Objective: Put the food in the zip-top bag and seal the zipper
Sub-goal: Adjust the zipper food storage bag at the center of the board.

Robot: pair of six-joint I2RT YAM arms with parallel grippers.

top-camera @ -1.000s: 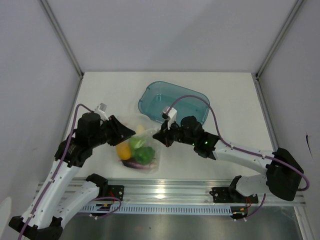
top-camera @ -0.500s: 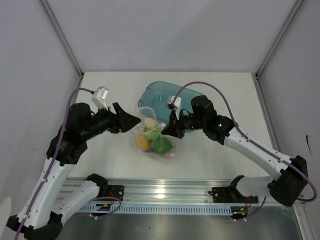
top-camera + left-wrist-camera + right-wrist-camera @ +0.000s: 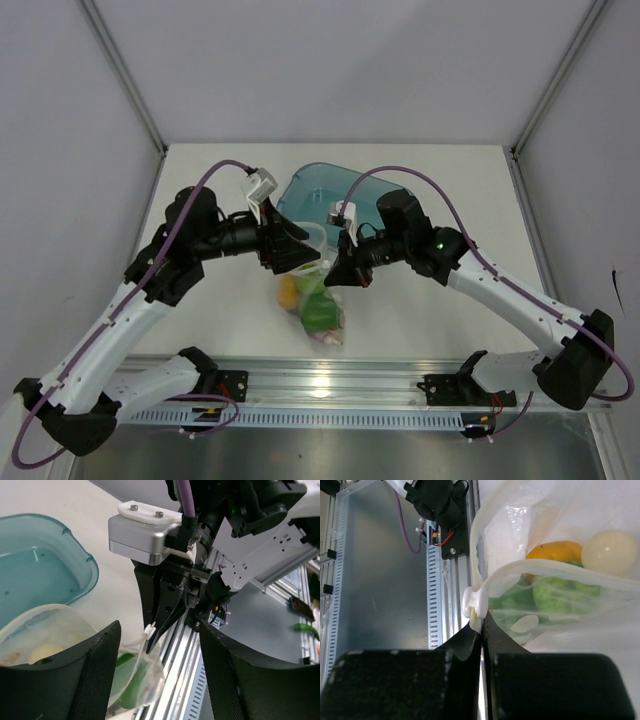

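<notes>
The zip-top bag (image 3: pixel 318 302) hangs above the table with its mouth gaping. Food fills it: a white egg (image 3: pixel 610 552), a yellow-orange piece (image 3: pixel 555 551) and green vegetables (image 3: pixel 560 592). My right gripper (image 3: pixel 336 272) is shut on the bag's mouth edge, just below the white slider (image 3: pixel 472 602) of the zipper. The left gripper (image 3: pixel 300 250) is open at the left side of the mouth. Its black fingers (image 3: pixel 95 670) stand wide apart. In the left wrist view the slider (image 3: pixel 149 629) and the right gripper's tips (image 3: pixel 165 605) show between them.
A translucent teal tray (image 3: pixel 385 200) stands on the white table just behind the bag and both grippers. The aluminium rail (image 3: pixel 330 385) with the arm bases runs along the near edge. Grey walls close in the table's left, right and back.
The left gripper has let go of the bag, opened and swung right toward its mouth. The right gripper has lifted the bag, which now hangs lower with the food at its bottom.
</notes>
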